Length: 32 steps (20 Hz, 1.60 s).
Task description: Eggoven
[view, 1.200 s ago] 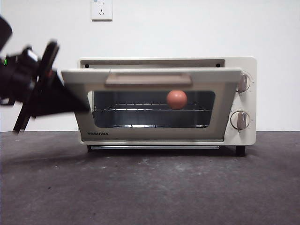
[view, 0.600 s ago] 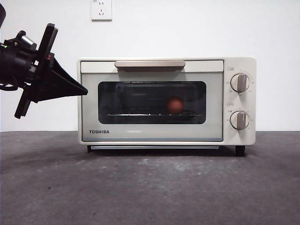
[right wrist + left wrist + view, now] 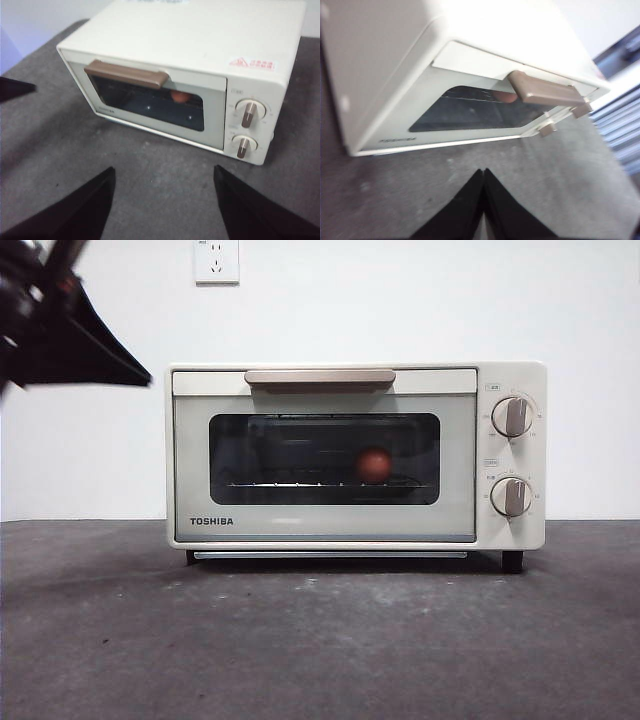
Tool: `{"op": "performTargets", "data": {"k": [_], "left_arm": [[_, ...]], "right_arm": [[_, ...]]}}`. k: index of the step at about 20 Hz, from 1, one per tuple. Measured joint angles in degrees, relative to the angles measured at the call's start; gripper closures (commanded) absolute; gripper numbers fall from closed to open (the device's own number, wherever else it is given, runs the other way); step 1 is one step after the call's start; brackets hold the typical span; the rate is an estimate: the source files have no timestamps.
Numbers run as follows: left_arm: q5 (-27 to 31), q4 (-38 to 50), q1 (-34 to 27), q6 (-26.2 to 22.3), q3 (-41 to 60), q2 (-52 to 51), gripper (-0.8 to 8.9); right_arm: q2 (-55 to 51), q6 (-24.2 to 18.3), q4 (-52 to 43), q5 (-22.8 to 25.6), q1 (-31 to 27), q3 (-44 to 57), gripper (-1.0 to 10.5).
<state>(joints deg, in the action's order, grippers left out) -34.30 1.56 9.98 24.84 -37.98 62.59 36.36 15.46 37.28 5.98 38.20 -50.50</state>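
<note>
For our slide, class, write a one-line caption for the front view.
Egg on the rack inside the closed Toshiba toaster oven; shut left gripper raised at its upper corner.

Readable in the front view: "TOSHIBA" in dark capitals, lower left of the oven [image 3: 355, 455] door [image 3: 325, 465], under the glass. Small labels above each of the two knobs [image 3: 512, 417], at the right of the frame, too small to read; likewise the fine scale marks ringing them. In the right wrist view, a red warning triangle sticker [image 3: 251, 63] with a line of red characters on the oven top, upper right of the frame, illegible. Brand mark on the door blurred past reading in both wrist views.
</note>
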Motion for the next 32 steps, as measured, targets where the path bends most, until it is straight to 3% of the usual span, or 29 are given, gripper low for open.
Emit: {"op": "performTargets", "data": {"k": [6,11,16,32], "left_arm": [[8.4,-14.1,1.6,-5.7,0.0,-14.3,8.06],[13.0,-24.1,1.8,-7.7,0.0,-24.2,8.06],[16.6,-31.7,1.8,-8.5,0.0,-30.3,8.06],[16.6,-33.7,1.8,-8.9,0.0,-32.9,8.06]], "right_arm": [[0.0,0.0,1.1,-1.7,0.0,0.0,7.7],[0.0,0.0,1.5,-1.9,0.0,0.0,9.5],[0.0,0.0,3.5,-1.9,0.0,0.0,9.4],[0.0,0.0,2.3,-1.6,0.0,0.0,9.4]]}}
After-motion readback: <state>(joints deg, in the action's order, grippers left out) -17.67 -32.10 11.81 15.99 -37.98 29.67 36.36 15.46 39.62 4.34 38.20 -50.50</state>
